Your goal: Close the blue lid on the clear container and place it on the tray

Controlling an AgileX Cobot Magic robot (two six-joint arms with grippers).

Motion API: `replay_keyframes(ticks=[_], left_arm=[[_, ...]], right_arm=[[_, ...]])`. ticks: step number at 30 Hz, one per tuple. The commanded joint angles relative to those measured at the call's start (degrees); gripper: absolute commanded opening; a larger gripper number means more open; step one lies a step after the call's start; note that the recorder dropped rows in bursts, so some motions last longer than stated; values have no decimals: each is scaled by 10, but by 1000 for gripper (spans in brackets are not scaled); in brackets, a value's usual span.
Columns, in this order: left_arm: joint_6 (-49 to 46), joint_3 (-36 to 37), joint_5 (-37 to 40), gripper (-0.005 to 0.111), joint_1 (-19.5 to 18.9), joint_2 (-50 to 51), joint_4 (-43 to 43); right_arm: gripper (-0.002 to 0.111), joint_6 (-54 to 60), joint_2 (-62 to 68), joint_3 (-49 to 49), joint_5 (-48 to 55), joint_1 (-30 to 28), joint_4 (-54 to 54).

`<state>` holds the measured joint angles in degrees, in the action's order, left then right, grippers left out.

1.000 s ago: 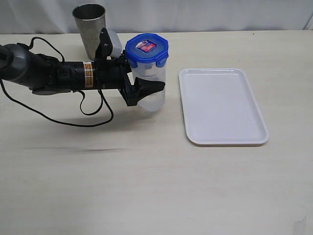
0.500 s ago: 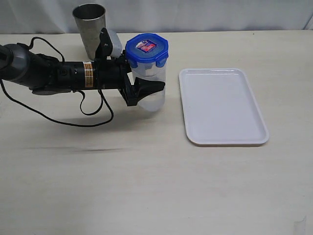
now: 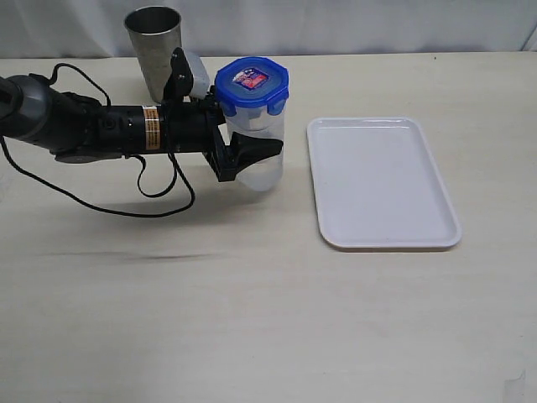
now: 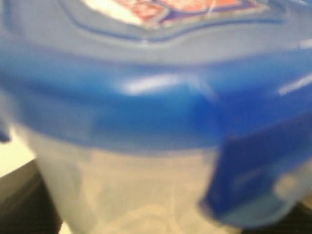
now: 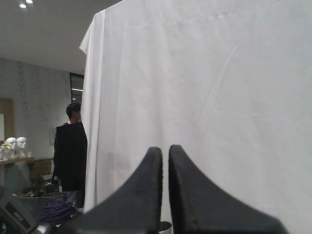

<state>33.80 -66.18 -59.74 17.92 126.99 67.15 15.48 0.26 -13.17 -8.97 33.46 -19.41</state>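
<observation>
1. The far finger of the left claw is hidden behind the clear container. Only the near black finger shows, pressed across the container's wall.
2. The left wrist view is blurred and cropped. The blue lid fills most of it, its red-and-white label is cut by the edge, and one snap flap hangs down the side.
3. Whether the container's base touches the table cannot be told.
4. The left claw is clenched around the clear container around its middle, below the lid, which sits on the mouth above the fingers.
5. The container is translucent, smooth and slightly tapered. The lid is glossy plastic, roundish with flat flaps.
6. The tray lies on the table beyond the claw's fingertips, apart from the container. It is white, flat, round-cornered and low-rimmed.
7. A grey steel cup stands behind the left arm, back from the claw.
8. The right claw is off the exterior view. Its dark pointed fingers are drawn together on nothing, facing a white cloth.
</observation>
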Motion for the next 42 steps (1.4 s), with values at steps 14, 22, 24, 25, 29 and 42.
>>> replay_keyframes(ticks=[14,22,24,25,29,42], left_arm=[[4,-3,-23,0,1,-6,-19],[4,-3,-23,0,1,-6,-19],[4,-3,-23,0,1,-6,-19],[4,-3,-23,0,1,-6,-19],[4,-3,-23,0,1,-6,-23],[4,-3,-18,0,1,-6,-24]], right_arm=[[5,-1,-3,57,-4,-105,182],[5,-1,-3,110,51,-276,182],[5,-1,-3,110,83,-308,182],[5,-1,-3,111,93,-324,182],[5,-1,-3,132,90,-371,182],[5,-1,-3,132,182,-381,210]])
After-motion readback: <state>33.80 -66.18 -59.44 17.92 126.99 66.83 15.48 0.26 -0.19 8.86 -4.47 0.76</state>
